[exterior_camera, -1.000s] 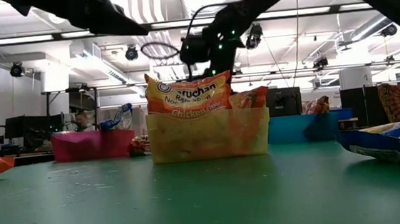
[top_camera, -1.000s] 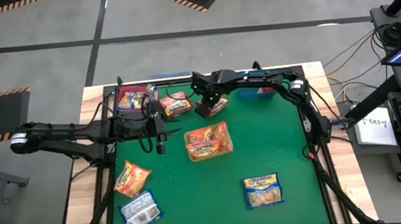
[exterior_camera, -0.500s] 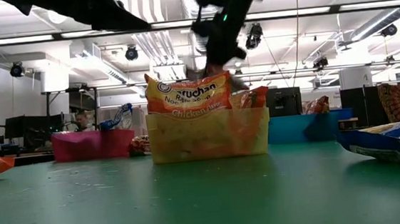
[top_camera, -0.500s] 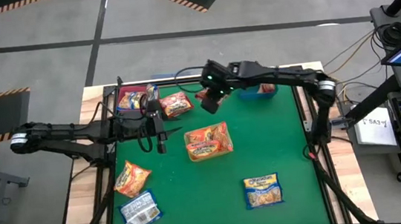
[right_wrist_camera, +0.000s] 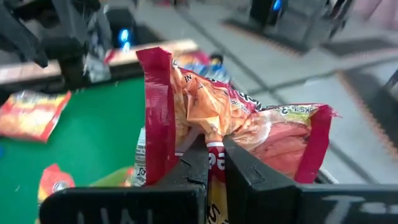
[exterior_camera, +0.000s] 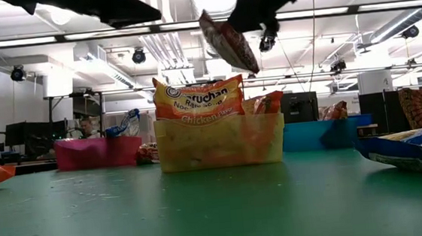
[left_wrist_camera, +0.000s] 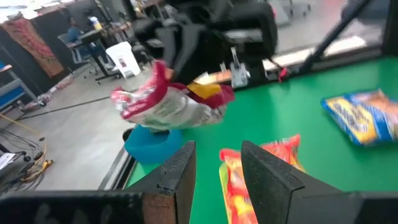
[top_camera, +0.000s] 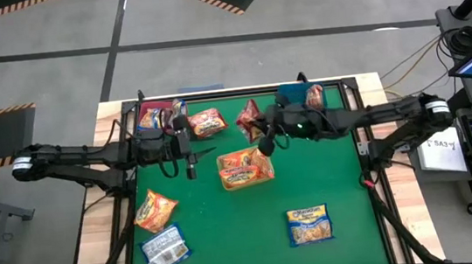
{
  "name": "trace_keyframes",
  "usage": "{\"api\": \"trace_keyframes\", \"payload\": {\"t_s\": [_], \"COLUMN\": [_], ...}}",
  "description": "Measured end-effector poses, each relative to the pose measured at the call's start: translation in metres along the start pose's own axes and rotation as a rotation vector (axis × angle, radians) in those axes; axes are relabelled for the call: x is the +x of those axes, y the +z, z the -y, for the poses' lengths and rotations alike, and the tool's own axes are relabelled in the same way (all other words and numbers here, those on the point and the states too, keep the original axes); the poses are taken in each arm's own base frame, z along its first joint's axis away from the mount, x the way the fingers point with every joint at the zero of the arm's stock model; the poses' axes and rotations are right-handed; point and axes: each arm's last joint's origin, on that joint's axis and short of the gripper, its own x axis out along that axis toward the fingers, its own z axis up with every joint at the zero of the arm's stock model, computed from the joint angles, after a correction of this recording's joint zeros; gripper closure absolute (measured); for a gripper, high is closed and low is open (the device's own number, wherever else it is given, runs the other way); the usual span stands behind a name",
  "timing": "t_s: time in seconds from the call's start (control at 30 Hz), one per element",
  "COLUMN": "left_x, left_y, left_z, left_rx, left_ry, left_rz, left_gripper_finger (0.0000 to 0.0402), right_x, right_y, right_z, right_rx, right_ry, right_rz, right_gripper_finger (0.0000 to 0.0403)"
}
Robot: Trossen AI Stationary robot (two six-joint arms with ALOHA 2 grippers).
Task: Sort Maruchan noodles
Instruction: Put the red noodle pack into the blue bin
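R hand (right_wrist_camera: 215, 163) pinches red noodle pkt (right_wrist_camera: 236, 127) above table ctr.

Green table (top_camera: 329, 184) carries scattered noodle packets (top_camera: 244, 167) and bins (top_camera: 153, 114).

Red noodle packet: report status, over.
Right pincer shut on red noodle packet, lifted above the mat. Left pincer empty, jaws apart, hovering near orange packets mid-table. Nothing blocking.
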Motion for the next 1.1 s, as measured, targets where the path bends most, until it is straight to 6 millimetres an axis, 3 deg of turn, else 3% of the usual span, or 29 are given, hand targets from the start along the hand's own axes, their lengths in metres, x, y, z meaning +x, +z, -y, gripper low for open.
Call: {"api": "trace_keyframes", "payload": {"t_s": [0.2,0.37,0.7,1.1], "left_x": [0.000,0.004,0.040,0.053], "left_y": [0.005,0.003,-0.008,-0.015], "left_z": [-0.002,-0.001,0.003,-0.004], "left_rx": [-0.049,-0.066,-0.006,-0.019], "left_ry": [0.029,0.028,0.057,0.093], "left_rz": [0.049,0.039,0.063,0.065], "left_gripper_finger": [0.0282,0.0247,0.0159,0.0153], "right_x": [-0.018,-0.025,-0.024,-0.027], "right_y": [-0.014,-0.021,-0.022,-0.044], "right_z": [0.005,0.007,-0.005,-0.009], "right_rx": [0.055,0.080,0.018,0.094], "right_ry": [0.002,0.002,0.032,-0.087], "right_rz": [0.094,0.100,0.163,0.251], "right_gripper_finger": [0.0390,0.0390,0.0390,0.0390]}}
